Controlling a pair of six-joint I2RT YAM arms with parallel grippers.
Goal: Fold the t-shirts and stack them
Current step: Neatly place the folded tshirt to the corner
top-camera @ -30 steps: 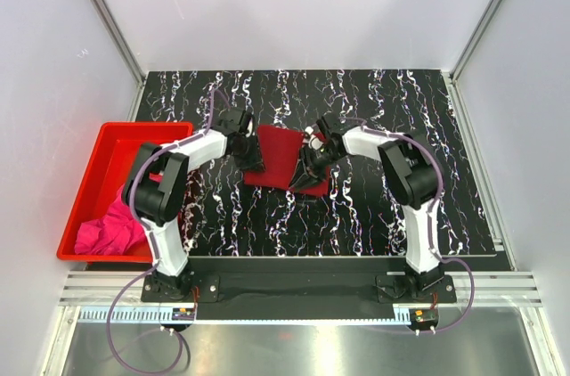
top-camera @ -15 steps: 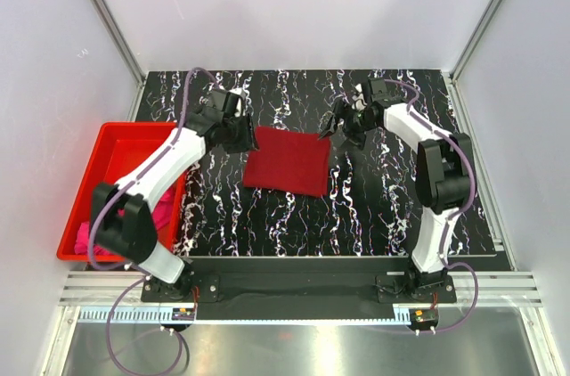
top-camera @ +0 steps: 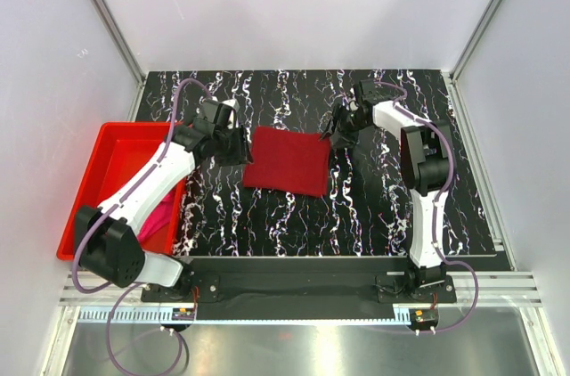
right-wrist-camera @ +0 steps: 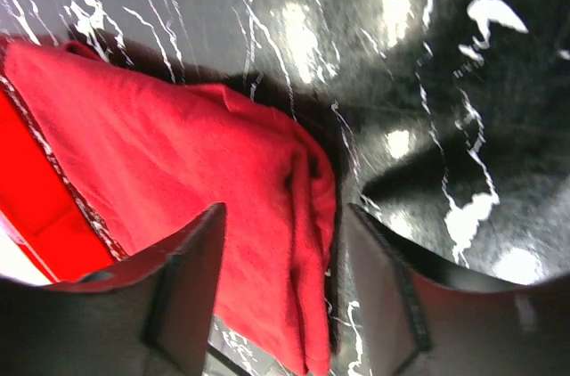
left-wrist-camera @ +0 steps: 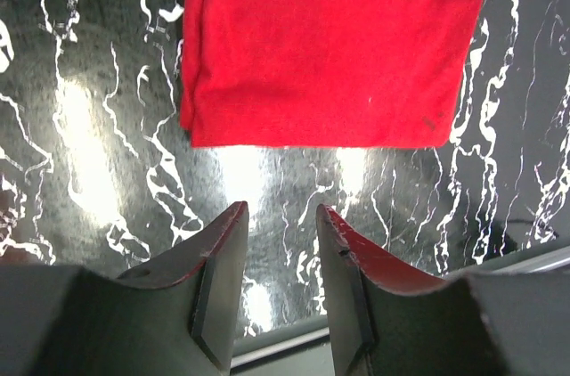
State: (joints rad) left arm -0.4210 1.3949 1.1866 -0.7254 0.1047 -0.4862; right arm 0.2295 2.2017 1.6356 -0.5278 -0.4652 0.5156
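At mid-desk (top-camera: 383,207) the dark crimson t-shirt (top-camera: 288,160) lies folded into a flat rectangle. The magenta pink t-shirt (top-camera: 158,216) sits bunched in the red plastic bin (top-camera: 89,182) at the left, largely hidden under the left arm, so I judge one shirt done and the other not yet begun. The main risk sits with the right fingers (right-wrist-camera: 187,278). They hang over the thick, layered far-right edge of the crimson fold, and if they close there or drag sideways they would likely catch only the top layer and peel the fold open or skew the rectangle. A second risk is the left arm. To reach into the bin it must swing away close to the shirt's left edge, and a low sweep could ruck that edge or push the whole piece across the slick desk. The pink shirt, being crumpled, may also come up in a tangle and drape over the bin wall. The left fingers (left-wrist-camera: 218,269) are parted by a moderate gap with nothing between them, above bare desk just short of the shirt's edge and apart from it. The right fingers are spread wide and grip nothing; the folded edge shows in the gap between them, but whether they touch the cloth I cannot tell.
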